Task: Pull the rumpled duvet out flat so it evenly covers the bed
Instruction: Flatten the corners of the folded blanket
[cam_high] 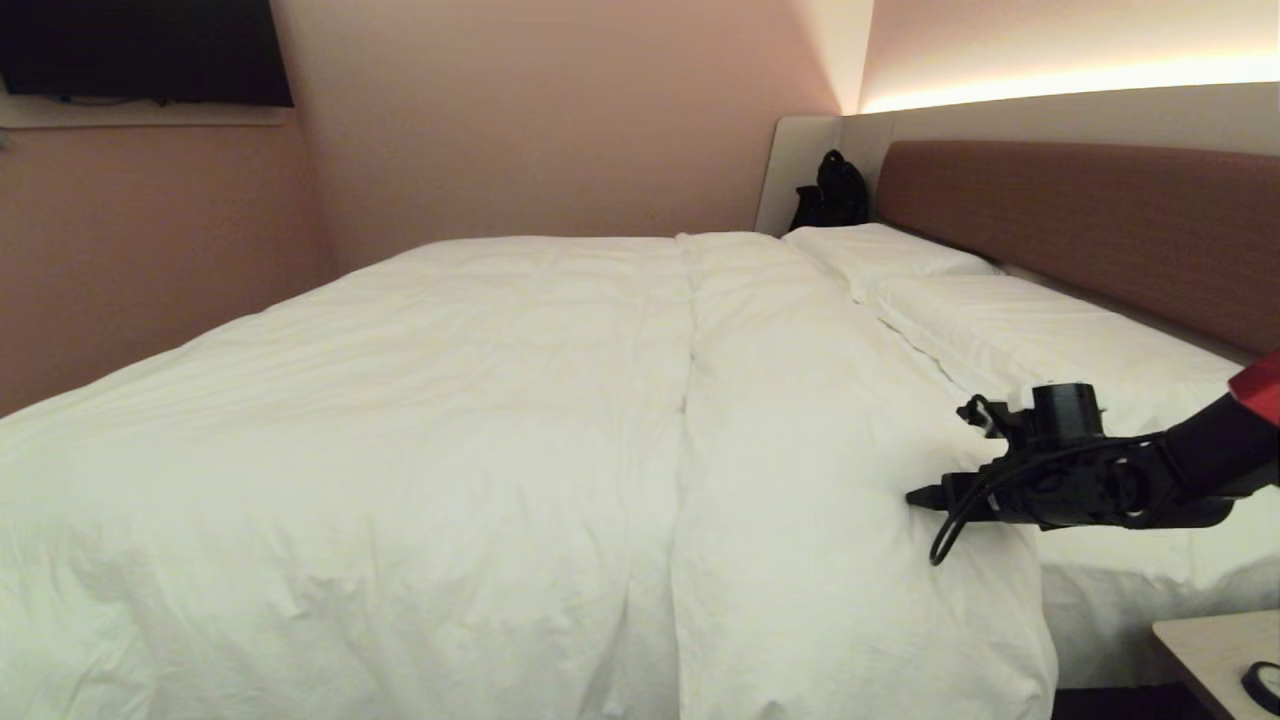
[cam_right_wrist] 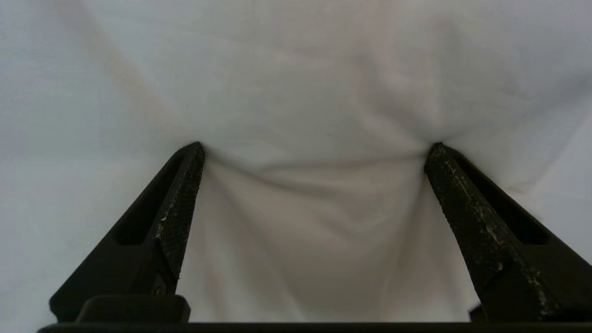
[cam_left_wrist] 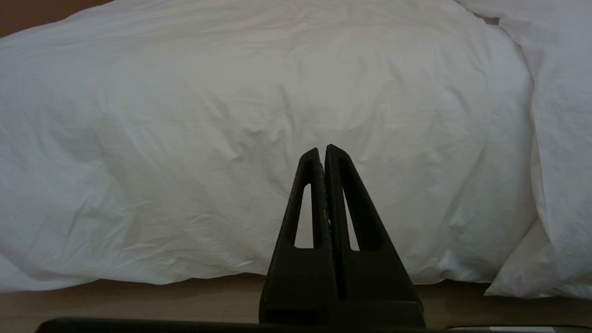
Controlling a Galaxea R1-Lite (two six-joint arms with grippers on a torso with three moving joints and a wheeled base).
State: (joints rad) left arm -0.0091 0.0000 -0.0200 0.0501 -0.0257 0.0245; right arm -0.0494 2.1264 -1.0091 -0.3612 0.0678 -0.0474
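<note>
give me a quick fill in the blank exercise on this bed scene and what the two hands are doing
1. The right hand has its fingers spread ____, both tips pressed into the white duvet.
2. The left hand is ____, holding nothing, facing the duvet's hanging side.
3. Two white ____ lie along the reddish-brown headboard.
4. A ____ bag sits in the far corner beside the headboard.

Missing words: open; shut; pillows; black
</note>
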